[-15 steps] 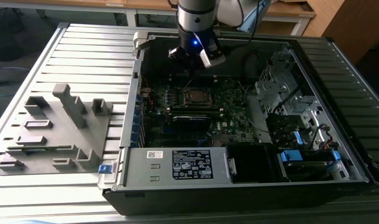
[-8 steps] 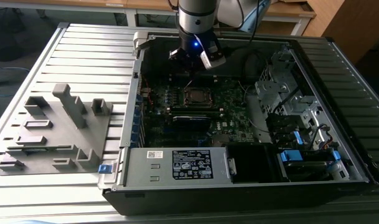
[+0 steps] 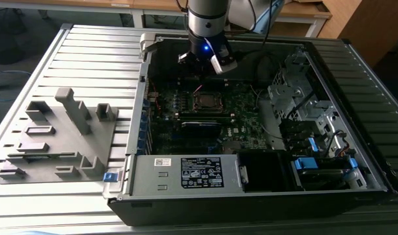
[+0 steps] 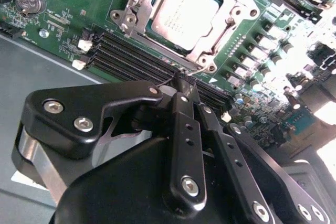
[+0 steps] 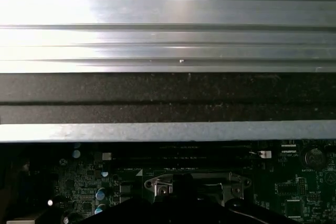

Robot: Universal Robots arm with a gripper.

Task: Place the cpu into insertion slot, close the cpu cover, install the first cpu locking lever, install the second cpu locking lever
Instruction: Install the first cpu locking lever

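Observation:
In the second wrist view the cpu [image 4: 184, 11] lies flat in the insertion slot, its dull silver top facing up. The cpu cover [image 4: 212, 43], a silver frame, lies down around it. My gripper [image 4: 184, 78] hangs just off a corner of that frame, over the black memory slots, with its black fingers [image 4: 185, 129] pressed together. A thin metal rod [image 4: 169, 81] runs beside the fingertips; whether they touch it I cannot tell. In the exterior view the gripper [image 3: 205, 61] hovers inside the open case, above the far side of the insertion slot [image 3: 208, 101].
The green motherboard [image 3: 238, 122] lies in an open computer case [image 3: 251, 196] on a slatted metal table [image 3: 87, 58]. A grey fixture with upright blocks [image 3: 61, 132] stands on the exterior view's left. The power supply [image 3: 199, 172] and drive cage [image 3: 296, 98] crowd the board.

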